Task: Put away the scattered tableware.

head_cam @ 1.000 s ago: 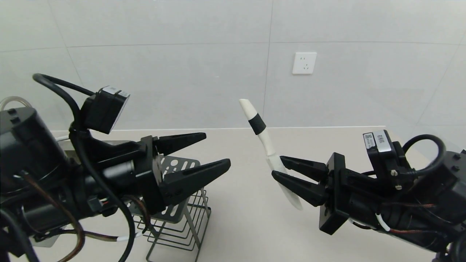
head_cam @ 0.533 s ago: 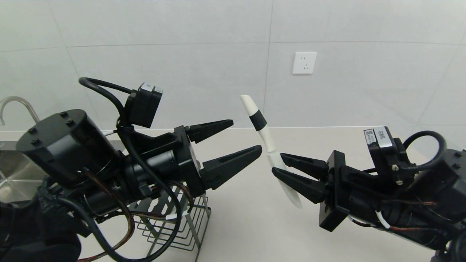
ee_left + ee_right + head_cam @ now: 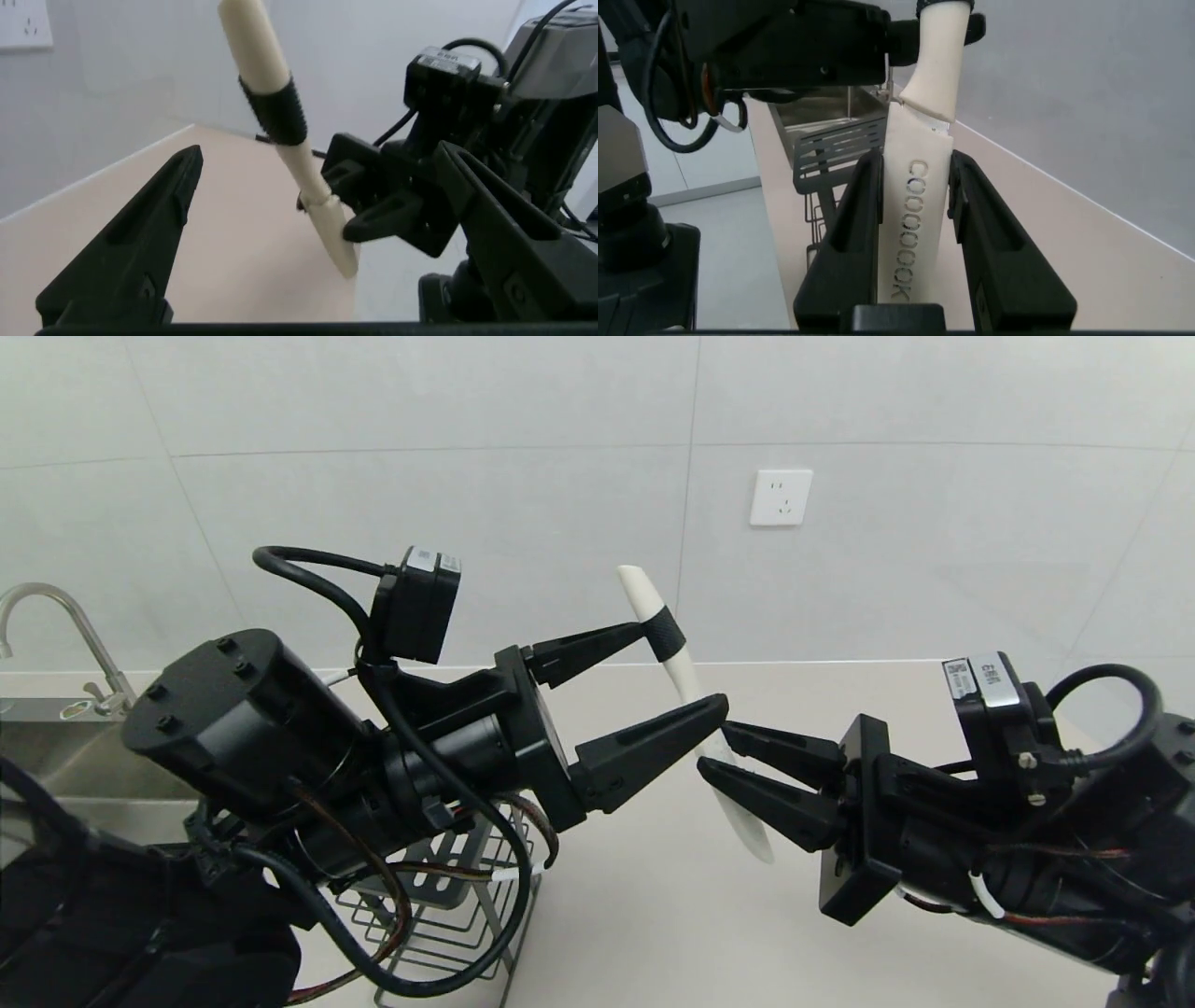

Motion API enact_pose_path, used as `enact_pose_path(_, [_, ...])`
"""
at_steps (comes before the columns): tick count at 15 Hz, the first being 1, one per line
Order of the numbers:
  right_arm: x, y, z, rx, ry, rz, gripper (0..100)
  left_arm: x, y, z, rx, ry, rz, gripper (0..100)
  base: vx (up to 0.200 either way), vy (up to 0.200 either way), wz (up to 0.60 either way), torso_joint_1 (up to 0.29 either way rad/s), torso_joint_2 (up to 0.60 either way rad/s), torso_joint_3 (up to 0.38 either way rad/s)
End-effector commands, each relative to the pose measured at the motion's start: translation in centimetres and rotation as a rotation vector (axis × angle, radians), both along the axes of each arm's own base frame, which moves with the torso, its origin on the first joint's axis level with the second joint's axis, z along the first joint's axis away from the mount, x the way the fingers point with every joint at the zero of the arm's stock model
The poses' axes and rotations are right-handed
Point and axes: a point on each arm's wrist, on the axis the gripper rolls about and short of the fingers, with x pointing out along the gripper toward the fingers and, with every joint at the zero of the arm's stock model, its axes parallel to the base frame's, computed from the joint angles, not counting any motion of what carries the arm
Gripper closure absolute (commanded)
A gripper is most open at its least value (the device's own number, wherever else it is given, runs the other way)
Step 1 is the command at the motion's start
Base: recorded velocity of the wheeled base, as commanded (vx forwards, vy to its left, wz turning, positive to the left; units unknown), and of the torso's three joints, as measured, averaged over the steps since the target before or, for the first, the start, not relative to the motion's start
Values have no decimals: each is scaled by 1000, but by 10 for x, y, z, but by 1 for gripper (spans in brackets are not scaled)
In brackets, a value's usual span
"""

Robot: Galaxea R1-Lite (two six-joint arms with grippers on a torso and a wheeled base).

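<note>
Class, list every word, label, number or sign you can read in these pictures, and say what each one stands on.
Nothing can be read.
The knife blade: a row of ring-like marks, no legible word.
The sticker on the right wrist camera: print and a code square, too small to read.
The sticker on the left wrist camera: too small to read.
The wall socket: no print visible.

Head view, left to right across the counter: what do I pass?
Faucet → wire rack → left gripper → right gripper. The white knife, clamped in the right gripper and between the left one's open fingers, overlaps both.
</note>
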Motion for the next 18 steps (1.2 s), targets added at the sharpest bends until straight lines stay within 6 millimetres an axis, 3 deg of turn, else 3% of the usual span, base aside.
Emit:
enact_pose_path(1, [-2,1,1,2,-3,7,100,4,-4,1,-10,-10,-2,0,0,0,0,0,0,0])
enact_pose_path(8, [-8,3,8,23,-25,29,100,13,-12,12,-89,-31,-19,0,0,0,0,0,0,0])
enact_pose_path(14, [-8,3,14,42,-43,30,100,7,-16,15,-105,-5,-55,0,0,0,0,0,0,0])
enact_pose_path(15, [-8,3,14,42,-43,30,100,7,-16,15,-105,-4,-57,100,0,0,0,0,0,0])
enact_pose_path(18, [-8,3,14,42,-43,30,100,9,-18,19,-117,-18,-58,100,0,0,0,0,0,0])
